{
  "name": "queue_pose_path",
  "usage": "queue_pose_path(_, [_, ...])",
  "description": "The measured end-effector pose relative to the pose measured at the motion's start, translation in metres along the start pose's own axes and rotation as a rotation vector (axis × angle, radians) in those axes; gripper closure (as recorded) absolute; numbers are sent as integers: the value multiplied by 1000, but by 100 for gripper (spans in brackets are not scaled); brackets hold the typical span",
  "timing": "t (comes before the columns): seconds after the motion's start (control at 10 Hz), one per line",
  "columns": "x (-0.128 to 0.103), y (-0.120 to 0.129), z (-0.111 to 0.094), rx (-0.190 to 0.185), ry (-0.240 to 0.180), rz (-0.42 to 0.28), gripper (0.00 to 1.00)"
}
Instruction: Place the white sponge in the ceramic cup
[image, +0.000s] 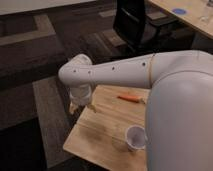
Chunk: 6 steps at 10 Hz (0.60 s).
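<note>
- The ceramic cup (135, 138) lay to the lower right of the gripper (80, 103), well apart from it, across the bare middle of the wooden table (105, 127).
- The gripper hung below the wrist at the left of the frame, well above table height, by the table's upper left corner, pointing down.
- Whether it was open or closed could not be told; a pale shape at its tip blended with its own body.
- The white sponge could not be picked out as a separate thing. No off-white block showed on the visible tabletop, so it was most likely out of view.
- The cup stood upright near the lower edge of the frame, mouth up, just beside the robot's white body (180, 120).
- A thin orange stick (131, 98) lay right of the gripper and above the cup, its long axis running left to right, off the line between them.
- The carry would probably end above the cup's mouth.
</note>
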Motion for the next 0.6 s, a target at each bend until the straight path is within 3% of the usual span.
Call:
queue_pose_path(0.4, [0,0,0,2,-1,-1,35])
queue_pose_path(0.6, [-10,-25,7,-6,-31,14,35])
